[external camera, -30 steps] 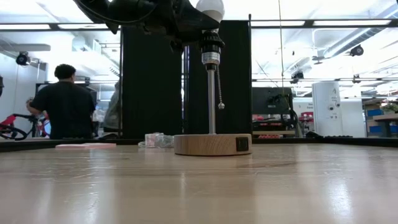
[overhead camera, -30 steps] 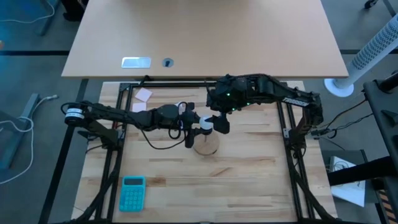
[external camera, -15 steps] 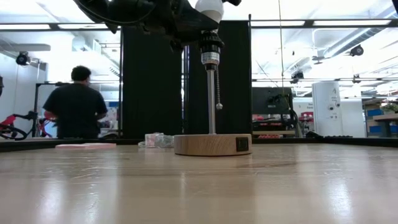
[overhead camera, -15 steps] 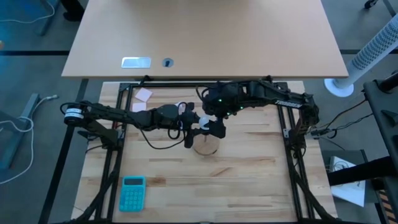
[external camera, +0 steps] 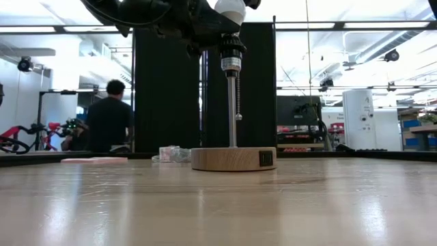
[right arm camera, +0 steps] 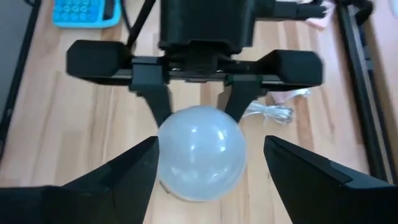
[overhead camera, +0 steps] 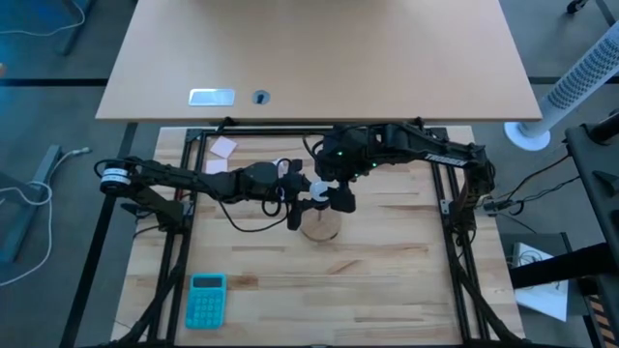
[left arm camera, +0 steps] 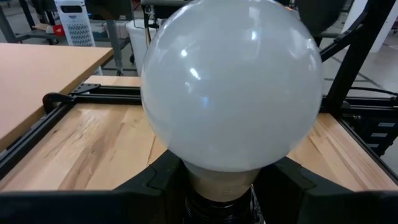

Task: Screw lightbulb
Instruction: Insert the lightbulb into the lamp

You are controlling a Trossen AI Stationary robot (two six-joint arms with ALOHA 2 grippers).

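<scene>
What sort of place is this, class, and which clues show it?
Probably a robotics lab or workshop: a wooden workbench in a black frame, a person beside a bicycle, and equipment behind.

Frosted white bulb (right arm camera: 200, 152), black socket (external camera: 231, 46), pale wood base (external camera: 233, 158) with black switch (external camera: 265, 158), light wood-grain table (overhead camera: 387, 261), turquoise calculator (overhead camera: 205, 299), pink notes (overhead camera: 223, 147), black grippers (right arm camera: 205, 155) (left arm camera: 221, 180).

Before you, a pale wooden table (overhead camera: 387, 280) carries a round wooden lamp base (overhead camera: 320, 228) near its centre. A turquoise calculator (overhead camera: 205, 300) lies at the near left. Pink notes (overhead camera: 223, 147) and a crumpled clear wrapper (external camera: 172, 154) lie toward the far left.
</scene>
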